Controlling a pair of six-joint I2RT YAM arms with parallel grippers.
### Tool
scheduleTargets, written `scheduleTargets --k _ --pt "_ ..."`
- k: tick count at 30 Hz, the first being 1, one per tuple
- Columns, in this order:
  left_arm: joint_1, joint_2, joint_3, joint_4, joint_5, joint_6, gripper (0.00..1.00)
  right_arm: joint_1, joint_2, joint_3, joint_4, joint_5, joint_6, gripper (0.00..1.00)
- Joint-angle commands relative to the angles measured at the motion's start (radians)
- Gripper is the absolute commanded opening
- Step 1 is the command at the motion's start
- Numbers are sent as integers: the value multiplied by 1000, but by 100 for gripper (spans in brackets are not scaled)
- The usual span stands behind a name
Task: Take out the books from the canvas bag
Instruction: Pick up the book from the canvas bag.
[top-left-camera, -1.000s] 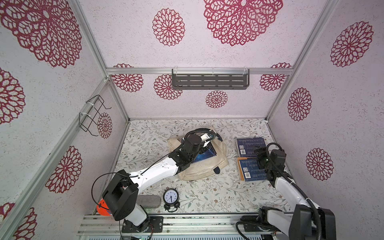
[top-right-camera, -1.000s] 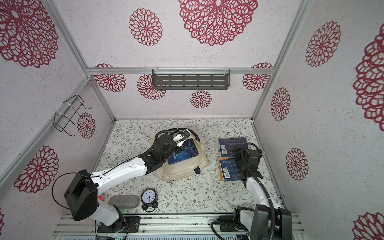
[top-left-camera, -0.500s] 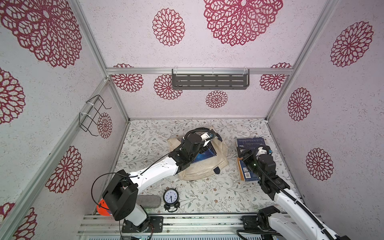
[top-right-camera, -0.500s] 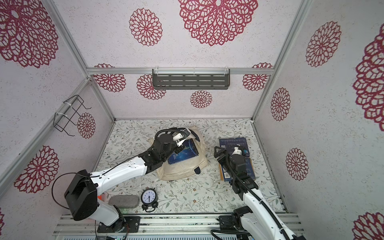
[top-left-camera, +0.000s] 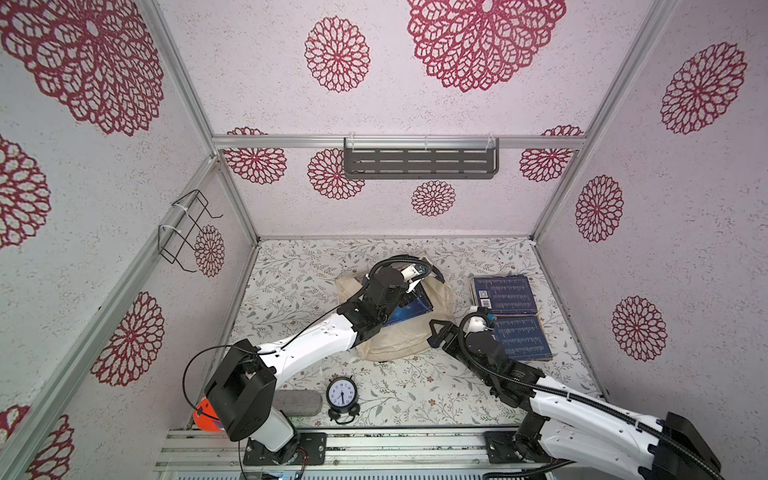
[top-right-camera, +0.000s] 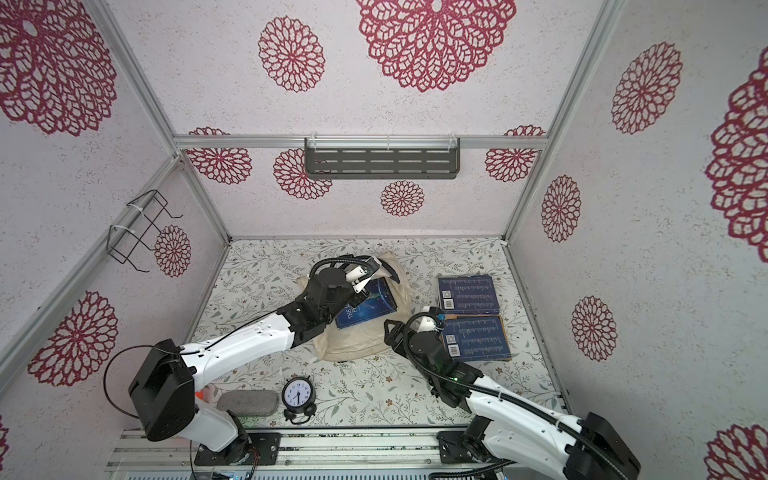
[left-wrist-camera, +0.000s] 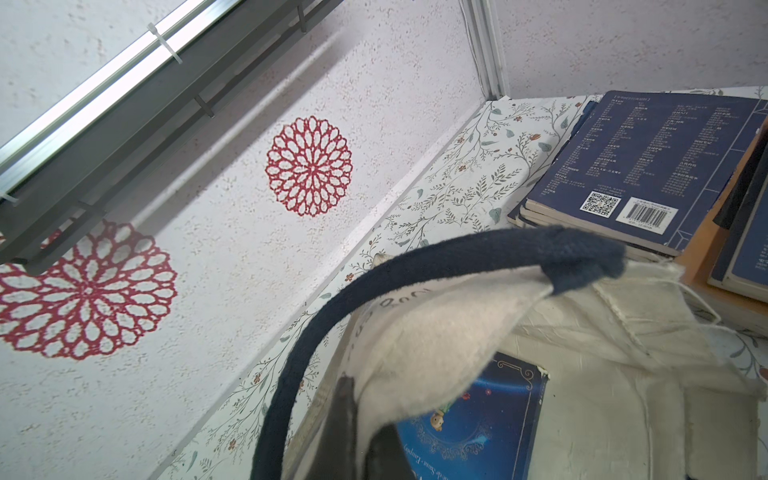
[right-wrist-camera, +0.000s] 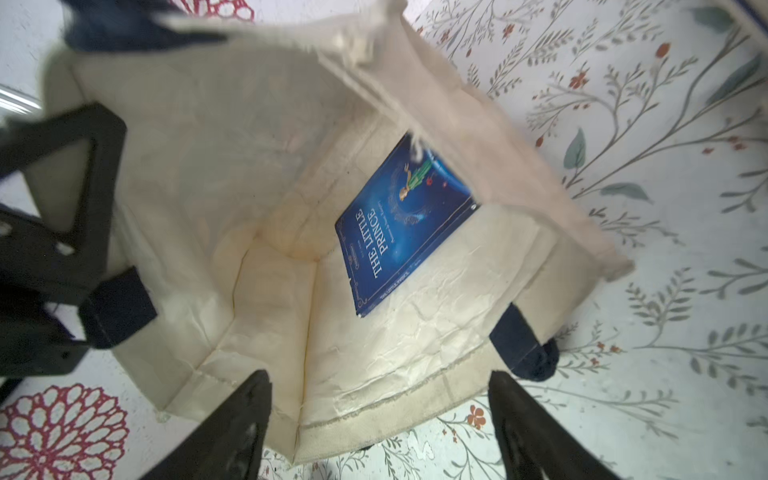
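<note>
beside the canvas bag (top-left-camera: 395, 345) navy books (top-left-camera: 505, 295) lie out; little prince book (right-wrist-camera: 399, 224) left inside; left gripper (left-wrist-camera: 361, 428) pinches its rim, right gripper (right-wrist-camera: 378, 382) wide, empty.

Bystanders on the floral table (top-left-camera: 291, 299)
A black alarm clock (top-left-camera: 341, 395) stands nearer the arm bases than the right gripper (top-left-camera: 437, 333), off to its left, with a grey felt pad (top-left-camera: 297, 404) just beside it. A slotted grey shelf (top-left-camera: 419, 163) hangs on the wall far beyond, and a wire rack (top-left-camera: 185, 230) on the left wall.

Only thing I can actually read is "THE LITTLE PRINCE" in pale letters on the blue book (right-wrist-camera: 405, 224) inside the canvas bag (right-wrist-camera: 199, 166). Back-cover print on the navy books (left-wrist-camera: 656, 158) is too tiny.
</note>
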Motion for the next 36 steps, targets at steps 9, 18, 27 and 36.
scheduleTargets --k 9,18,27,36 --pt "-6 -14 20 58 3 -17 0 88 373 114 264 9 84 83" --pt "-23 -48 2 91 -4 -7 0 74 644 265 338 -29 93 83" --pt "-36 -86 -15 126 -11 3 0 19 803 315 395 -73 164 81" --pt "-64 -146 -40 172 -4 12 0 -38 865 329 523 -58 72 80"
